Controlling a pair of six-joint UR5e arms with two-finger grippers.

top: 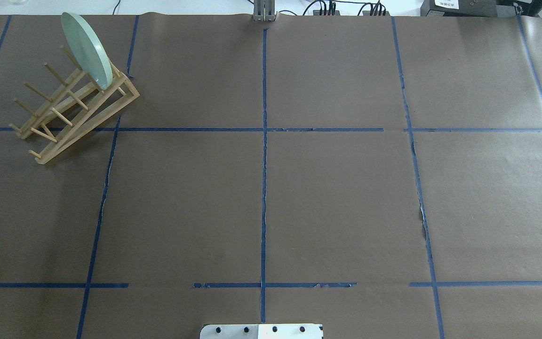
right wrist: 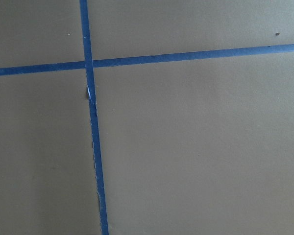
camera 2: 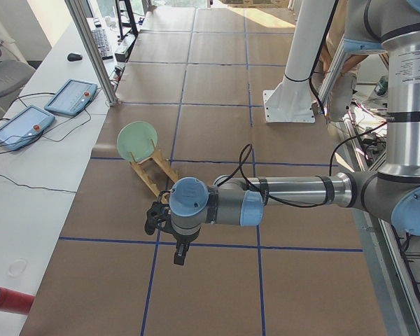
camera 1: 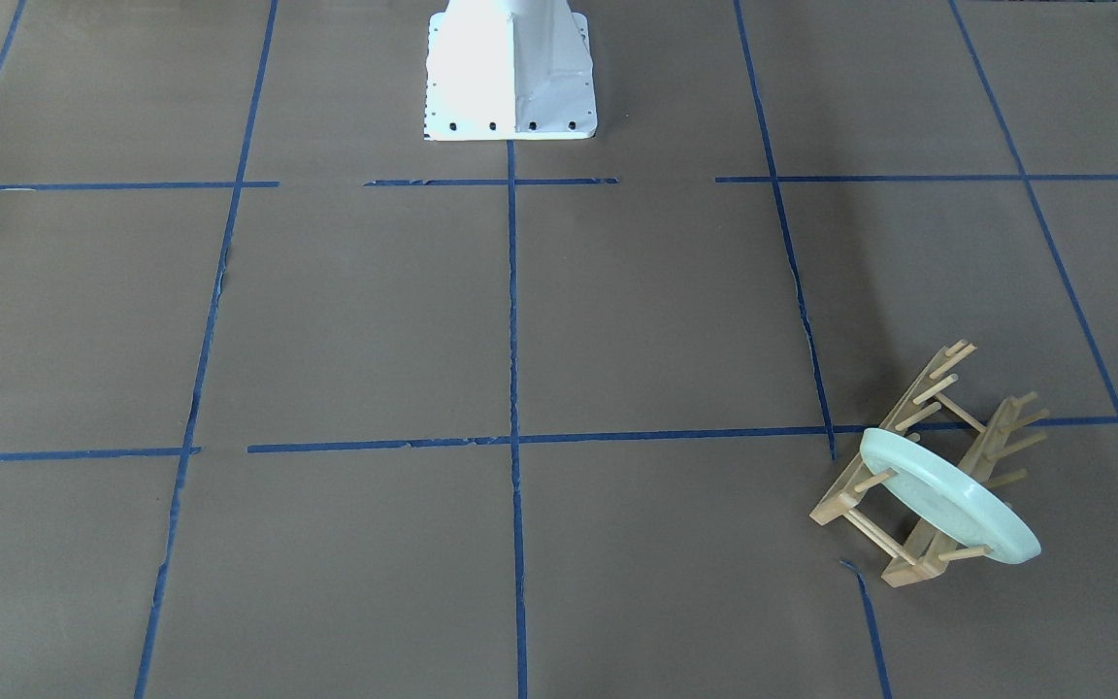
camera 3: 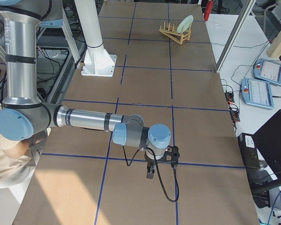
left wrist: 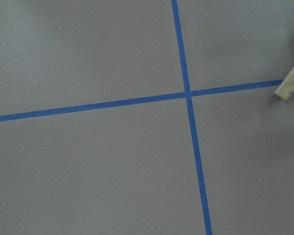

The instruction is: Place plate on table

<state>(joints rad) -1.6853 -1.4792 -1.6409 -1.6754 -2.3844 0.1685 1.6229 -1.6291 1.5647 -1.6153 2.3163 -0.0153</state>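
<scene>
- Both grippers hang above bare brown paper, and only the side views show them. We cannot tell whether the left gripper (camera 2: 157, 218) or the right gripper (camera 3: 171, 154) is spread or closed. Neither appears to carry anything.
- We find the plate (top: 86, 49) standing on edge in the wooden rack (camera 1: 908, 573), at the far left of the table (top: 337, 202). It is slotted between the pegs at the rack's far end and leans slightly.
- We see the left gripper near the rack but apart from it. Its wrist camera catches only one corner of the rack's foot (left wrist: 291, 85) at the right edge. The right gripper is well apart, over the table's right side.
- We judge the task as not yet begun, since the plate touches only the rack.
- Everything remains to do: reach the plate's rim, close on it, lift it clear of the pegs, and lay it flat on open paper. The left arm looks better placed for this.
</scene>
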